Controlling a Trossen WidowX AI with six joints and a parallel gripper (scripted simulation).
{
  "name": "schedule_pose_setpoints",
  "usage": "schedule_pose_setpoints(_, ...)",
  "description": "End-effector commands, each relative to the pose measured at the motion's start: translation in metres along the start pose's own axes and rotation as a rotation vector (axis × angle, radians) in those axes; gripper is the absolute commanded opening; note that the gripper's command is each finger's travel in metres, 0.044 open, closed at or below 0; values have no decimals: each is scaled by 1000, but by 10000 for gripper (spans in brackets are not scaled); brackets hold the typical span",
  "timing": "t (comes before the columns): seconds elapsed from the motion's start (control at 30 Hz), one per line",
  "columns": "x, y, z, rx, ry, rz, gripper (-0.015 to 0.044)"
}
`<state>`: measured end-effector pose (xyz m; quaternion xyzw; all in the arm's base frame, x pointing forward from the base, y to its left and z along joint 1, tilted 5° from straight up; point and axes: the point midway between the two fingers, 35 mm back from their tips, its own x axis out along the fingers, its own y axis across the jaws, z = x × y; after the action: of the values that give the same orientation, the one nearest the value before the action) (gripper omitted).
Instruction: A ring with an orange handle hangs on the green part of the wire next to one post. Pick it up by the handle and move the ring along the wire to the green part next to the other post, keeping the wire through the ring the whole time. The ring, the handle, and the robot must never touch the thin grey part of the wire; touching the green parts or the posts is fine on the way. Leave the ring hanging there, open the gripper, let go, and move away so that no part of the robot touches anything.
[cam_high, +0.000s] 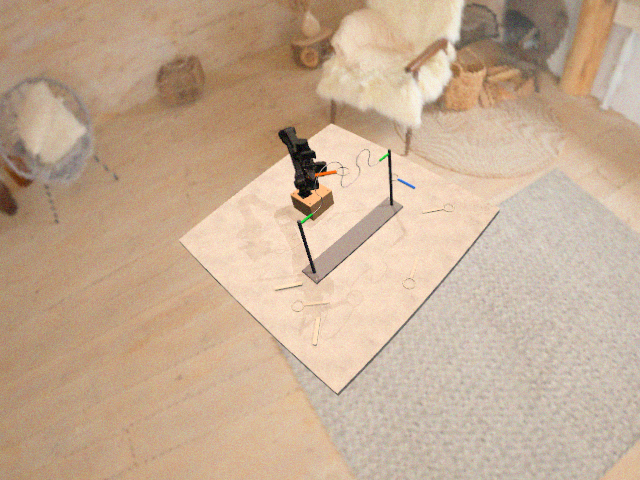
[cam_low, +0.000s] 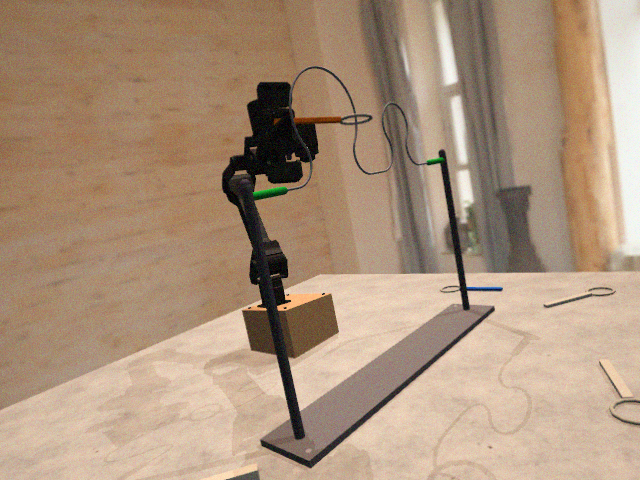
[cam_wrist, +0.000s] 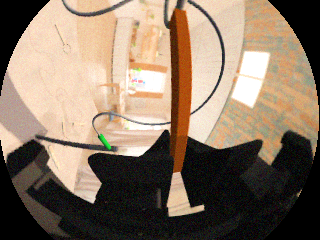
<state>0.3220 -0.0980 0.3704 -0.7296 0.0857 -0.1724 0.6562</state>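
Observation:
My gripper (cam_high: 315, 175) (cam_low: 279, 121) (cam_wrist: 170, 132) is shut on the orange handle (cam_high: 327, 173) (cam_low: 315, 120) (cam_wrist: 181, 85), which lies nearly level. The ring (cam_low: 370, 118) lies nearly flat around the grey wire (cam_high: 366, 149) (cam_low: 315, 67) (cam_wrist: 223, 55), on the steep stretch just past its tall first hump. Whether the ring touches the wire is too small to tell. In the wrist view the ring is mostly cut off at the top. One green part (cam_high: 307, 218) (cam_low: 270, 193) is by the near post (cam_high: 306, 248) (cam_low: 279, 346); the other (cam_high: 384, 157) (cam_low: 435, 161) is by the far post (cam_high: 390, 178) (cam_low: 454, 232).
The wire dips after the ring, then rises in a narrow second hump before the far green part. A grey base strip (cam_high: 356, 235) (cam_low: 382, 377) carries both posts. A blue handle (cam_high: 406, 183) (cam_low: 483, 288) with a ring and several pale pieces lie about the table.

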Motion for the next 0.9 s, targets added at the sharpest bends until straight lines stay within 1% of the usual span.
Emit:
schedule_pose_setpoints(0.0, 0, 0, 1, -55, -10, -26, -150)
schedule_pose_setpoints(0.87, 1, -4, 0, -276, -36, -151, -150)
